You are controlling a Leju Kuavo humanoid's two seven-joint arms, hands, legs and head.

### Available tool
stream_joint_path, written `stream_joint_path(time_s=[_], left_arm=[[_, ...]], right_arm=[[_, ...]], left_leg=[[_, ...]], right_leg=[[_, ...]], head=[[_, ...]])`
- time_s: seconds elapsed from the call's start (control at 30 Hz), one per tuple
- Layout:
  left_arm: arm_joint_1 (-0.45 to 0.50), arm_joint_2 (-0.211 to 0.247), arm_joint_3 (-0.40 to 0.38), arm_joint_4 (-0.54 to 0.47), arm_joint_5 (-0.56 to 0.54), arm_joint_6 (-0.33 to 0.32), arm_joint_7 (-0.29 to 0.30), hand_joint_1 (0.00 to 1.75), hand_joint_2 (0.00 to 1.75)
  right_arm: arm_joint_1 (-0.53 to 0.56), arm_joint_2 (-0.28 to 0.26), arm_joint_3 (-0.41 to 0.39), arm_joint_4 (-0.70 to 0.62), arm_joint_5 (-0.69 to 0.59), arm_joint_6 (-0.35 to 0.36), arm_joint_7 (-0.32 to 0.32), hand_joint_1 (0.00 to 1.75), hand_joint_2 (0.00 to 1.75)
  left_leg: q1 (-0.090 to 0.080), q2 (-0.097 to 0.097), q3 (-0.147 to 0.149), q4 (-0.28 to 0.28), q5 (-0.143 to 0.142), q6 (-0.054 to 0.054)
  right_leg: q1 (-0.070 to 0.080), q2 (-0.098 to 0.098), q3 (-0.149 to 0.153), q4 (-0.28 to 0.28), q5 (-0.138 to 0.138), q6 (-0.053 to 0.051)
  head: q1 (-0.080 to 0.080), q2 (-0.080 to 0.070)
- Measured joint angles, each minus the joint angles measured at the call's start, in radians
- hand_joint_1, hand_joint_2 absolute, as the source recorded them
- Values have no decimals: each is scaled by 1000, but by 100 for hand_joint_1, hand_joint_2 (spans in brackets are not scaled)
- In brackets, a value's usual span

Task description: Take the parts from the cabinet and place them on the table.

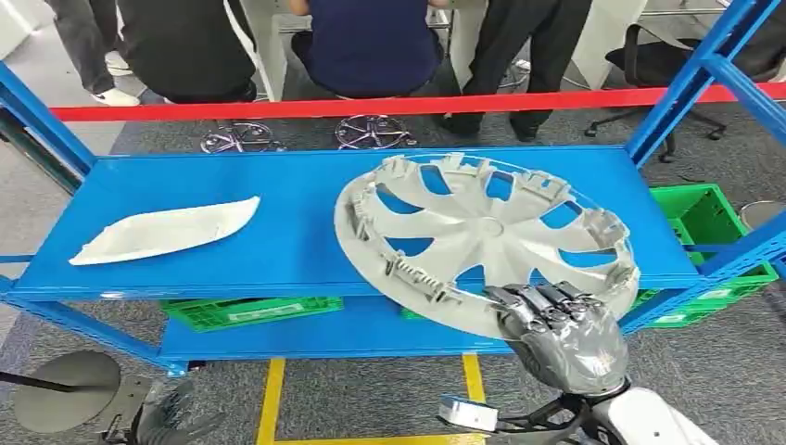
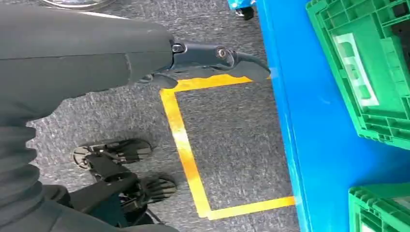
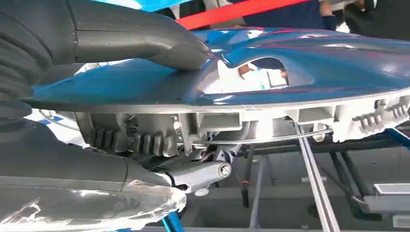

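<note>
Wheel cover, big and pale grey, sits tilted over the front lip of the blue shelf, its near rim hanging out past the edge where the right hand has hold of it. The fingers hook over the rim from above, and in the right wrist view the thick thumb lies on one face of the disc while darker fingers press the ribbed underside, so the hand is clamped on the cover's edge. I reckon that overhang is the point: a flat disc lying on a shelf gives nothing to pinch until its rim is clear of the surface. The right arm comes up from below, wrist bent forward towards the shelf.

A second part, a long curved white panel, lies flat on the shelf, well apart to the left, untouched. The left hand hangs low above the grey floor and yellow tape, fingers apart, holding nothing. Green crates sit on the lower shelf.
</note>
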Motion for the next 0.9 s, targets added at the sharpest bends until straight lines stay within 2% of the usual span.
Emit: stream_joint_path(time_s=[0.07,0.1,0.13,0.17,0.23,0.27,0.3,0.33,0.4,0.43,0.47,0.53,0.6,0.63,0.67,0.7,0.73,0.77,0.8,0.83,0.87,0.9], left_arm=[[-3,0,-3,5,0,0,-1,0,175],[-5,0,-4,6,0,0,-2,0,175],[-5,-3,-6,7,0,0,-2,0,175],[-7,-3,-7,8,0,0,-2,0,175],[-7,-4,-11,13,0,1,-2,0,175],[-8,-5,-13,16,0,1,-2,0,175],[-8,-5,-13,18,0,1,-2,0,175],[-8,-5,-13,20,0,1,-2,0,175],[-8,-8,-13,23,0,1,-2,0,175],[-8,-7,-13,23,0,1,-2,0,175],[-10,-3,-13,25,0,1,-2,0,175],[-11,-5,-14,27,0,1,-2,0,175],[-10,-5,-16,28,0,1,-2,0,175],[-11,-5,-17,29,0,2,-2,0,175],[-13,-6,-18,29,-2,2,-2,0,175],[-17,-6,-19,31,-3,2,-3,0,175],[-22,-6,-19,35,-10,2,-5,0,175],[-25,-6,-21,40,-13,1,-5,0,175],[-27,-7,-22,45,-17,0,-6,0,175],[-29,-8,-24,51,-24,0,-11,0,175],[-37,-9,-27,62,-27,0,-19,0,175],[-46,-10,-31,72,-33,0,-24,0,175]], right_arm=[[2,-3,1,-5,0,0,0,175,175],[2,-5,0,-8,0,0,0,175,175],[4,-11,0,-10,0,0,0,175,175],[2,-11,1,-13,0,-1,0,175,175],[4,-14,1,-13,0,-2,-1,175,175],[4,-15,1,-13,0,-2,-3,175,175],[6,-15,1,-12,0,-2,-3,175,175],[8,-17,1,-12,0,-2,-3,175,175],[10,-18,1,-13,0,-2,-2,175,175],[9,-19,1,-12,0,-2,-2,175,175],[8,-19,2,-13,0,-3,-2,175,175],[6,-19,2,-15,0,-4,-2,175,175],[8,-19,2,-15,-1,-4,-2,175,175],[8,-19,3,-15,-3,-4,-2,175,175],[10,-21,3,-15,-3,-5,-2,175,175],[11,-23,2,-15,-5,-5,-2,175,175],[13,-24,2,-16,-5,-11,-5,175,175],[16,-26,2,-18,-4,-16,-7,175,175],[20,-27,2,-18,-1,-24,-10,175,175],[25,-29,1,-18,3,-29,-14,175,175],[33,-31,0,-23,5,-31,-18,175,175],[42,-31,-3,-29,7,-32,-21,175,175]], left_leg=[[-1,0,-3,-6,6,8],[12,2,4,-24,18,16],[13,4,8,-29,20,17],[15,5,8,-30,21,19],[16,6,9,-29,20,20],[16,6,9,-29,19,19],[17,6,13,-29,16,17],[20,6,17,-29,12,14],[28,2,32,-27,1,2],[28,1,37,-26,-6,-8],[25,-1,31,-23,-9,-14],[22,-2,32,-16,-11,-21],[23,-2,29,-16,-8,-28],[25,-1,27,-8,-25,-34],[25,2,10,29,-53,-38],[25,3,-22,95,-91,-40],[25,3,-66,182,-132,-42],[24,3,-109,264,-159,-42],[24,3,-131,302,-160,-41],[24,3,-130,294,-136,-36],[22,3,-111,251,-95,-30],[20,3,-77,181,-51,-22]], right_leg=[[-1,1,1,-9,7,10],[2,0,-5,-8,3,12],[5,-3,-16,10,-14,13],[5,-3,-41,70,-48,14],[3,-4,-119,231,-115,19],[3,-4,-146,285,-127,22],[1,-5,-155,294,-111,23],[0,-5,-137,257,-75,25],[-5,-8,-47,76,23,31],[-4,-10,-12,20,12,39],[3,-4,7,18,10,32],[-1,1,-1,12,-6,4],[2,2,-8,20,-4,-8],[-2,1,-8,18,-3,-12],[-2,0,-9,18,-3,-17],[-2,-1,-12,18,-1,-22],[-1,-3,-17,18,0,-24],[1,-4,-22,18,2,-28],[4,-4,-25,18,4,-31],[6,-3,-27,18,6,-33],[9,-3,-29,18,8,-35],[11,-3,-29,18,10,-34]], head=[[-1,0],[0,0],[1,0],[5,0],[6,0],[7,0],[6,0],[6,0],[6,0],[6,0],[14,0],[9,0],[6,0],[7,0],[1,0],[0,0],[0,0],[0,0],[1,0],[0,0],[0,0],[0,0]])
